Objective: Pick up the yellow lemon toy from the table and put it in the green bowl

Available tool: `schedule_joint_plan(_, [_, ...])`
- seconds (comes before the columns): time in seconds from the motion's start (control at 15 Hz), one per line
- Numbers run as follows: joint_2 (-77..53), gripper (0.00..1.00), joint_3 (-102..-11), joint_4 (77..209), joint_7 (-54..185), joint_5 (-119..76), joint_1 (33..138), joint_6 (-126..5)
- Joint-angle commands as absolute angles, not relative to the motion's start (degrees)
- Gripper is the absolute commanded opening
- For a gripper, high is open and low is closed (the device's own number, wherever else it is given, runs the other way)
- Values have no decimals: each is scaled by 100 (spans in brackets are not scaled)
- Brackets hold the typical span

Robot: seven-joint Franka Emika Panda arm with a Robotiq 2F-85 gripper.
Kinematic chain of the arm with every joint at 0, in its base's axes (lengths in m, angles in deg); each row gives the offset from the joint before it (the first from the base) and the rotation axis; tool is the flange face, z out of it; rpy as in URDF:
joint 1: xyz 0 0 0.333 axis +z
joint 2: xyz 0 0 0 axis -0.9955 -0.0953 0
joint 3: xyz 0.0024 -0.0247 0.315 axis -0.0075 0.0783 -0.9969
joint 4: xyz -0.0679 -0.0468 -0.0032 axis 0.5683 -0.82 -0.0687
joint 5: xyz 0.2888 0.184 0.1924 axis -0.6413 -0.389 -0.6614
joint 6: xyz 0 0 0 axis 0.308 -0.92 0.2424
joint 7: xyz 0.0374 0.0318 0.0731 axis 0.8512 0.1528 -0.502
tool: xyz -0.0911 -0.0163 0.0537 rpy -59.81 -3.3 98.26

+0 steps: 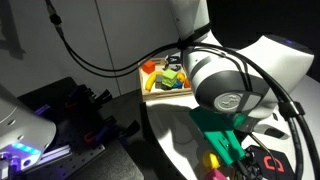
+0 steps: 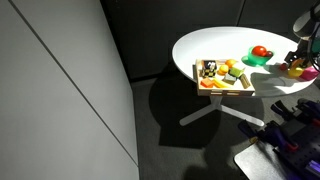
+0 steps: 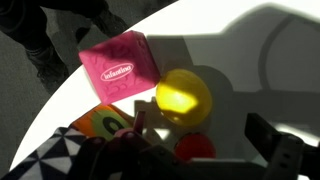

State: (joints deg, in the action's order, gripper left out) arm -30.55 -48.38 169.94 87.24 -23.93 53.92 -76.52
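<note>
White round desk (image 2: 195, 45) in a dark room. Wrist view, L to R: pink box (image 3: 118, 65); yellow lemon toy (image 3: 184, 97) resting on desk just right of box; small red toy (image 3: 195, 148) lower right of box; robot's pincer (image 3: 203, 135) released, jaws spread wide, lemon not yet gripped. In an exterior view, green bowl (image 2: 248, 60) sits left of box. Lemon prob. light, stiff, smooth, apt to roll; take it across its middle.
</note>
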Motion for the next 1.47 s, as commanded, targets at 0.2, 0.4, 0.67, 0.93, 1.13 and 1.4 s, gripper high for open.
schedule_joint_plan(0.2, [-3188,100,-5166,16791,9301,-2684,4959,-7520])
schedule_joint_plan(0.4, [-3225,100,-5261,16775,9395,-2692,4834,-7547])
schedule_joint_plan(0.67, [-3265,100,-5342,16763,9457,-2676,4735,-7576])
schedule_joint_plan(0.93, [-3284,100,-5357,16765,9459,-2652,4725,-7596])
schedule_joint_plan(1.13, [-3299,100,-5361,16768,9456,-2643,4731,-7616])
schedule_joint_plan(1.4, [-3336,77,-5358,16764,9437,-2629,4746,-7652])
